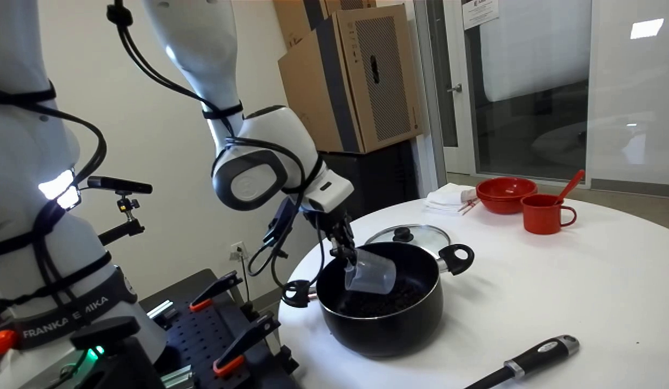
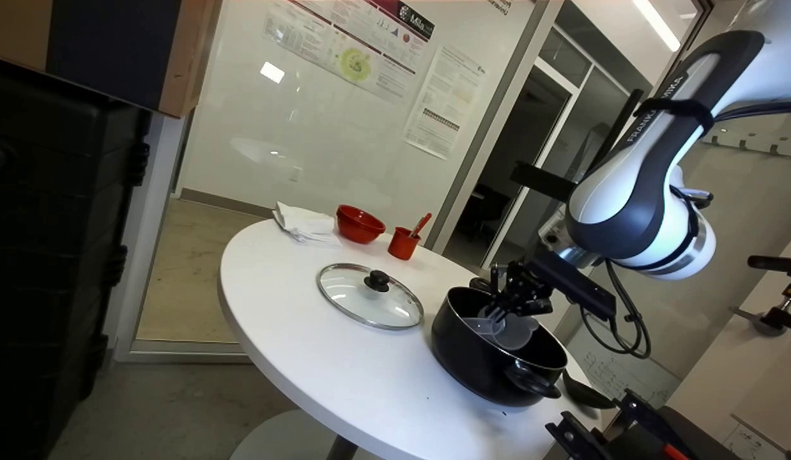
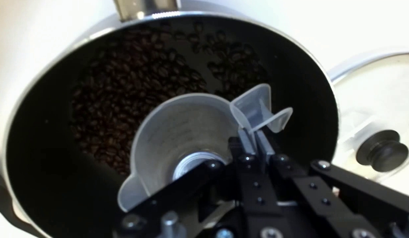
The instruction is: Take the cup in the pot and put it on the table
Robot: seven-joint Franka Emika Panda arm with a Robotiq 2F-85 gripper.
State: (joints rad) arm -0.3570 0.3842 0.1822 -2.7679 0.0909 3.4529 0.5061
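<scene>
The cup (image 1: 371, 274) is pale and translucent, with a thin side handle visible in the wrist view (image 3: 257, 102). It is tilted inside the black pot (image 1: 386, 332), partly below the rim. My gripper (image 3: 255, 142) is shut on the cup's handle, its two fingertips pinching the thin plastic. In the wrist view the cup (image 3: 178, 138) looks empty, though my fingers hide part of its lower side. The pot (image 2: 482, 364) stands on the white round table (image 2: 370, 377) in both exterior views. I cannot tell whether the cup touches the pot's floor.
Dark coffee beans (image 3: 125, 92) cover part of the pot's floor. A glass lid (image 2: 351, 297) lies beside the pot. Red bowls (image 1: 504, 194), a red mug (image 1: 542, 215) with a red spoon, and white napkins (image 1: 445, 200) stand farther back. A black-handled utensil (image 1: 540, 359) lies near the pot.
</scene>
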